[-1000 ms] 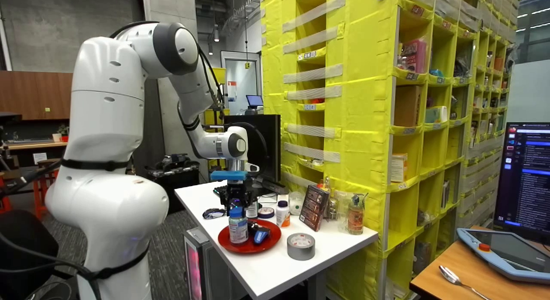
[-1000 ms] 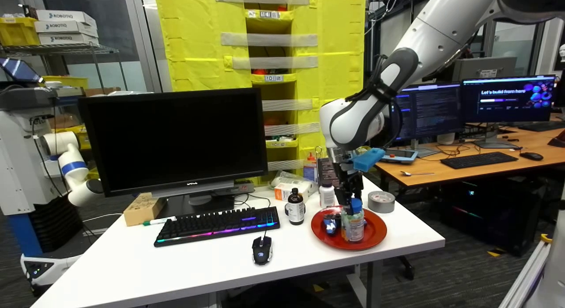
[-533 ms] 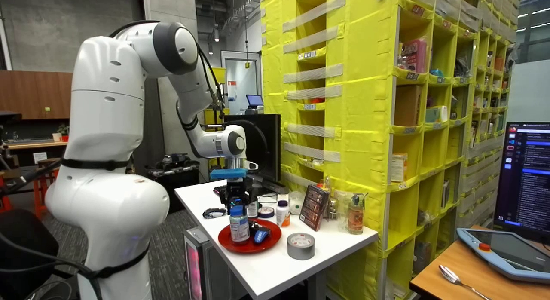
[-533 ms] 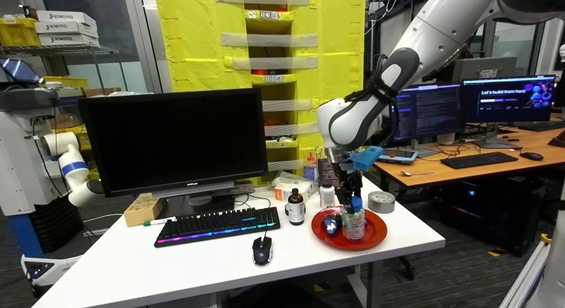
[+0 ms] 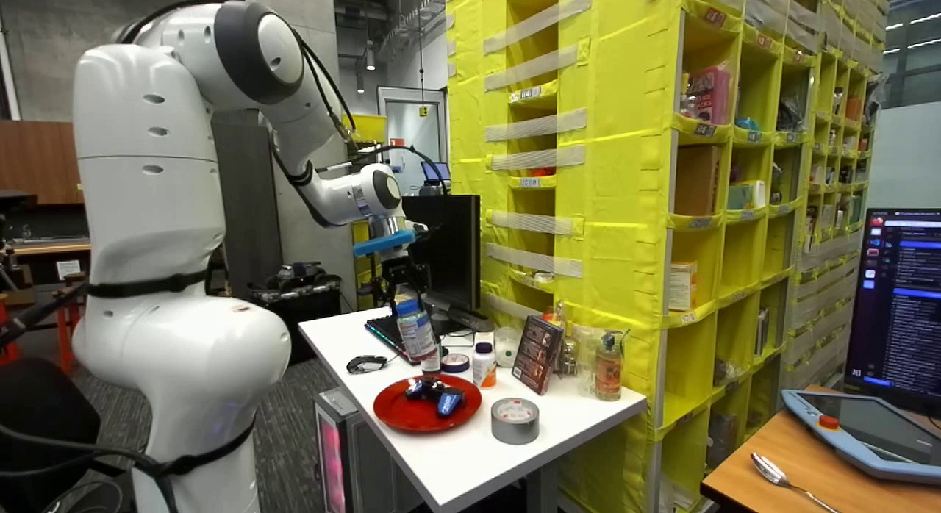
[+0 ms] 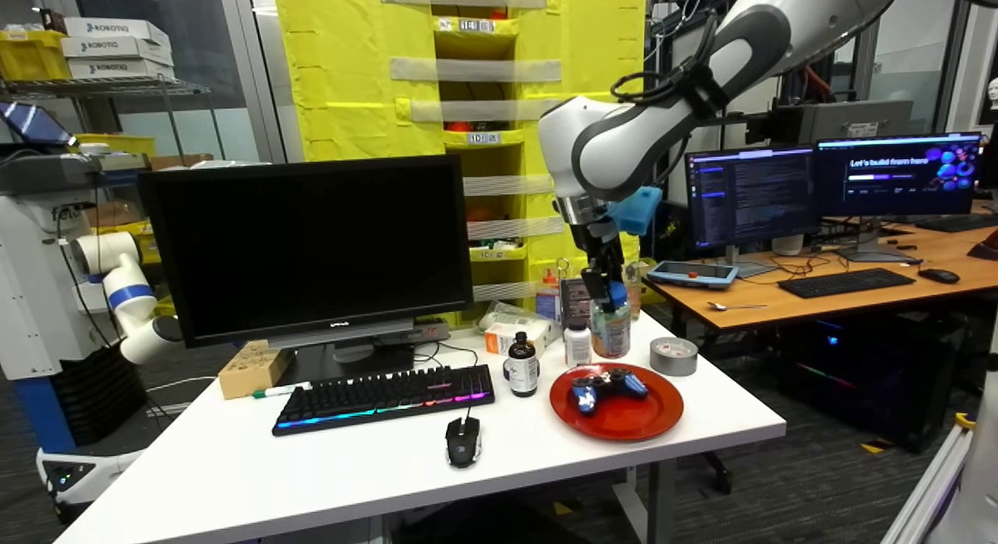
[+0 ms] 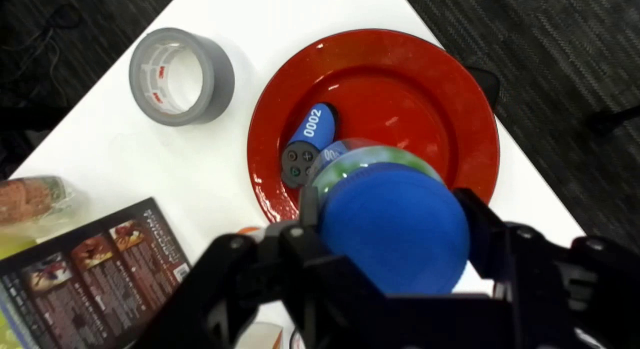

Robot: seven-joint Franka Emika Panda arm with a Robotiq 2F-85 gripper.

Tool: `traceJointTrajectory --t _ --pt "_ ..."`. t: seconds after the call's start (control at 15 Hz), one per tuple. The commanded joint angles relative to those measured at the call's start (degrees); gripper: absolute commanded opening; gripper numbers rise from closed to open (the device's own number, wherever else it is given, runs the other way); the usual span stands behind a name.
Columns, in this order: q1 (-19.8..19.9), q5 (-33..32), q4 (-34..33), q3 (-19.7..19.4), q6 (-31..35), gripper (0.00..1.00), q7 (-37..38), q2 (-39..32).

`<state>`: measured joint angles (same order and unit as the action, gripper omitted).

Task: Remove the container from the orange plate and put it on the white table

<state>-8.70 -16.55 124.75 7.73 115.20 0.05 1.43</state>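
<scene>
Here, jaws clamped on blue-lidded container [image 5: 417,335], lid [image 7: 395,229] between them, body below, off red plate [image 6: 624,425].

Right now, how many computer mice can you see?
2: a corded mouse by the lit-up keyboard on the white table, and a plain black mouse on the wooden desk. Others might be hidden from view.

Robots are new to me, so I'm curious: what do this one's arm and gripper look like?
The arm is glossy white and rounded, with dark grey bands at joints. Black straps circle it, and black cables run along it. Toward its end are a silvery collar and a blue block. The gripper is black, with two fingers. I can read no lettering on either.
</scene>
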Motion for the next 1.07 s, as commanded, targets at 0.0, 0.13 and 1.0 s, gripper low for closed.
traceJointTrajectory --t 0.0,0.13,1.0 --pt "-1.23 0.93 -2.52 1.88 -0.93 0.41 -2.33 1.37" --pt "-2.14 1.86 -3.62 3.12 -0.02 0.41 -2.61 -0.01" --pt "-7.24 4.39 -14.09 7.01 0.11 0.41 -3.15 -17.68"
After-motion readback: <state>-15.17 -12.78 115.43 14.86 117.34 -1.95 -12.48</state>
